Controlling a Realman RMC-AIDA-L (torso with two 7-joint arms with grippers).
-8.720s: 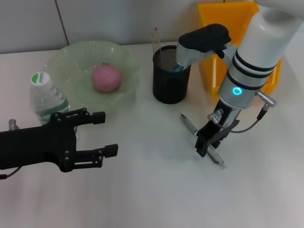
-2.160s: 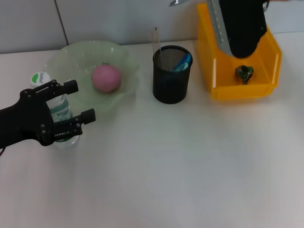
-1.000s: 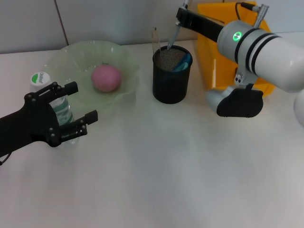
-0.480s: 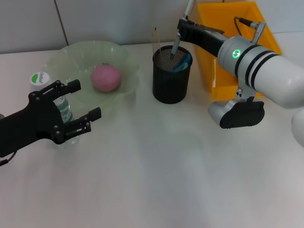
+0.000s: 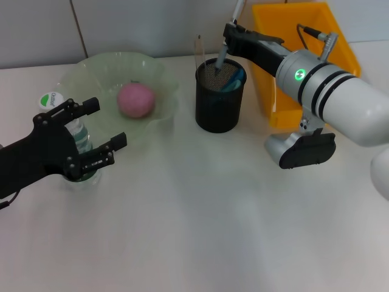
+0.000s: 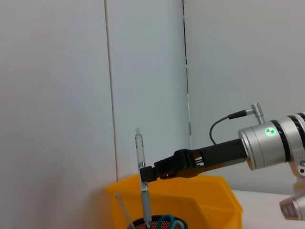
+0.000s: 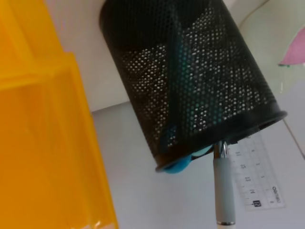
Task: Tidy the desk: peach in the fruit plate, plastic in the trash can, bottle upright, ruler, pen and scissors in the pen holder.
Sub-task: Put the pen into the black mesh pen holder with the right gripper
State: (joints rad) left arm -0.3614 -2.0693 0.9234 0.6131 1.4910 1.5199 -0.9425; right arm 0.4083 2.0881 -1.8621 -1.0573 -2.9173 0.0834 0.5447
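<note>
Directly above the pen holder (image 5: 219, 103), your right hand (image 5: 228, 38) stays clamped on the pen (image 5: 221, 58), near-upright, tip inside the holder's mouth; left hand (image 5: 91, 131) spread wide in front of the bottle (image 5: 67, 131).

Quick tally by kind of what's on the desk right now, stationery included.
Containers: 3 - fruit plate, pen holder, yellow bin
Fruit: 1 - peach
Bottles: 1 - bottle
Stationery: 3 - pen, ruler, scissors
Total: 8

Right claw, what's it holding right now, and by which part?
The right claw pinches a slim grey pen at mid-barrel, tip down in the black mesh pen holder.
</note>
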